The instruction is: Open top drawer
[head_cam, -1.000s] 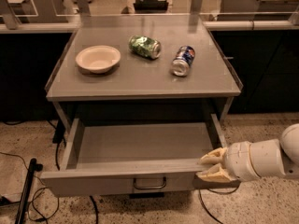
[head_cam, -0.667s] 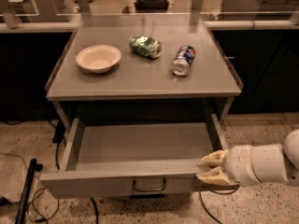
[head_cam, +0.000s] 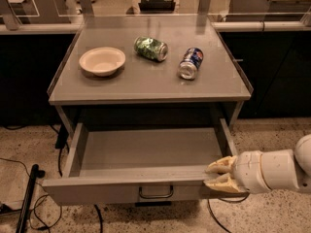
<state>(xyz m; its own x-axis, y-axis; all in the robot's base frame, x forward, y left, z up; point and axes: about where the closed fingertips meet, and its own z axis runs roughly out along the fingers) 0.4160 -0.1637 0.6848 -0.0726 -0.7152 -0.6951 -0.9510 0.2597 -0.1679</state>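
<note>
One second back versus now, next to nothing has moved. The top drawer (head_cam: pixel 146 152) was already pulled well out from under the bench (head_cam: pixel 146 86), with its shallow grey tray fully showing and bare, and it sits in the same spot. The claw (head_cam: pixel 219 174) has barely moved and is still parked at the right end of the drawer front, well off to the side of the little loop handle (head_cam: pixel 156 192). Its two fingers are spread a bit, one over the front lip and one in front of it. They look to be touching the lip, but I can't say they're actually pinching it, so I'd call it open-ish and carrying nothing. My read is the opening is basically done and the only thing left is backing away cleanly. Up on the bench there's a white bowl (head_cam: pixel 102 61), a crushed green can (head_cam: pixel 151 48) and a blue can (head_cam: pixel 190 63) lying on its side, none of them in the way. The floor cables (head_cam: pixel 12 210) and a black pole (head_cam: pixel 26 198) sit off to the far side.
</note>
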